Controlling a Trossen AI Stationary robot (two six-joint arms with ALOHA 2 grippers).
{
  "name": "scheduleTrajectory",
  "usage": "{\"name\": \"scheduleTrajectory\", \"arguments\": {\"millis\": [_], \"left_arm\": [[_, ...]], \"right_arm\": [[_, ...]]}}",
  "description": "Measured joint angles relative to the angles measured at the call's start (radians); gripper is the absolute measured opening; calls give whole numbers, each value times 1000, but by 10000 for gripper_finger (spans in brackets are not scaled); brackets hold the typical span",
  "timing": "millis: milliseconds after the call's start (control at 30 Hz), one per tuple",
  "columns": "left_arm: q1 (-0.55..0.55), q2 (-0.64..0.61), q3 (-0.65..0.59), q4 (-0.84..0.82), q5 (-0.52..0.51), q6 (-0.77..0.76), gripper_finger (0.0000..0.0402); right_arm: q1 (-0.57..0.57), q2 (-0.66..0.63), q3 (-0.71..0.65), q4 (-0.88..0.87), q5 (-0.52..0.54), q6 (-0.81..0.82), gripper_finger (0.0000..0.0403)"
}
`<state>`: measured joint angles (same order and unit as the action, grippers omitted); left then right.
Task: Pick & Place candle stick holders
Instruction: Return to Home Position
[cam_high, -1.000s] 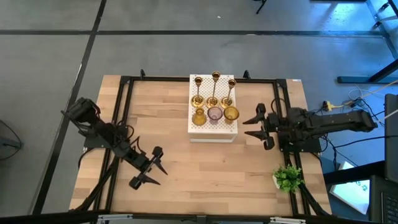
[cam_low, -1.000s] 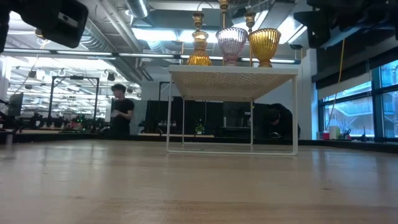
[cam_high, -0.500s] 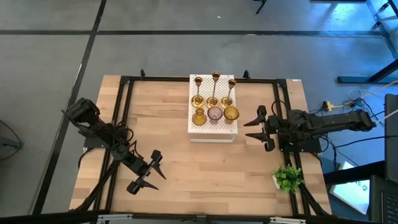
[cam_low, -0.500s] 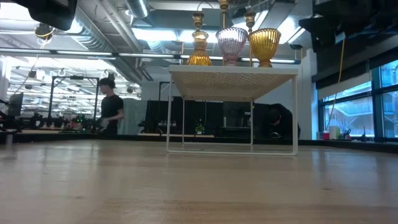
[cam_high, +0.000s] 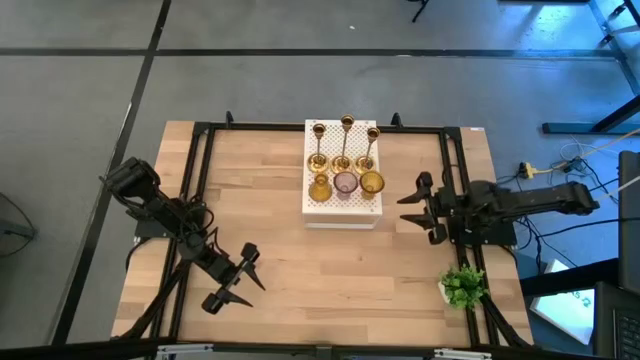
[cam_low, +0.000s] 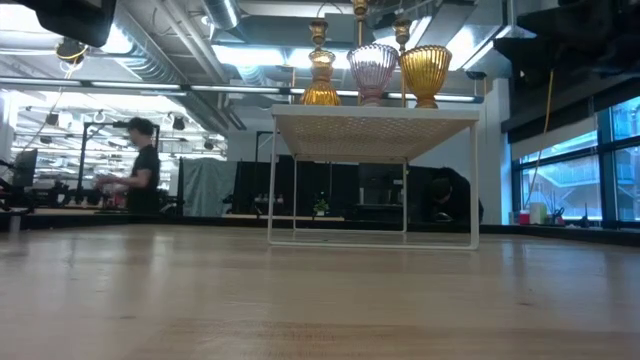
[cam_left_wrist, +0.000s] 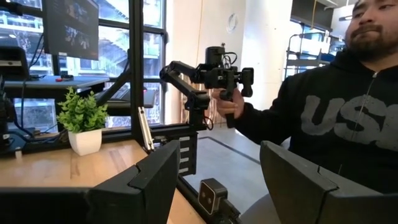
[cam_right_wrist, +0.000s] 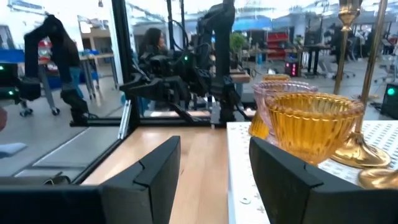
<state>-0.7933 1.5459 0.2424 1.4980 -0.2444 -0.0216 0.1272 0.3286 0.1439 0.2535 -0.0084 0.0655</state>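
Six candle stick holders stand on the top of a white perforated box (cam_high: 342, 212) at the table's far middle. Three slim brass ones (cam_high: 343, 140) form the back row. In front of them are an amber glass goblet (cam_high: 319, 187), a pink one (cam_high: 346, 184) and a second amber one (cam_high: 372, 182). My right gripper (cam_high: 415, 207) hovers open just right of the box, pointing at it; its wrist view shows the amber goblet (cam_right_wrist: 314, 124) close ahead. My left gripper (cam_high: 240, 283) is open above the near left of the table with nothing between its fingers.
A small green plant in a white pot (cam_high: 462, 287) stands at the near right corner, close to my right arm. A black frame (cam_high: 200, 150) runs along the table's edges. A person in a dark hoodie (cam_left_wrist: 336, 124) stands beyond the table's near right.
My right gripper has sunk a little and drawn slightly back toward the table's right edge, staying open. My left gripper has swung a little toward the near edge. The holders have not moved.
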Motion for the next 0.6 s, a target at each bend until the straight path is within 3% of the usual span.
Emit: {"name": "scheduleTrajectory", "arguments": {"millis": [167,600], "left_arm": [[-15,0,2,0,-9,2,218],[-31,0,92,-141,-28,10,218]], "right_arm": [[0,-25,-52,57,-3,6,195],[0,-37,-58,-10,-29,25,195]]}}
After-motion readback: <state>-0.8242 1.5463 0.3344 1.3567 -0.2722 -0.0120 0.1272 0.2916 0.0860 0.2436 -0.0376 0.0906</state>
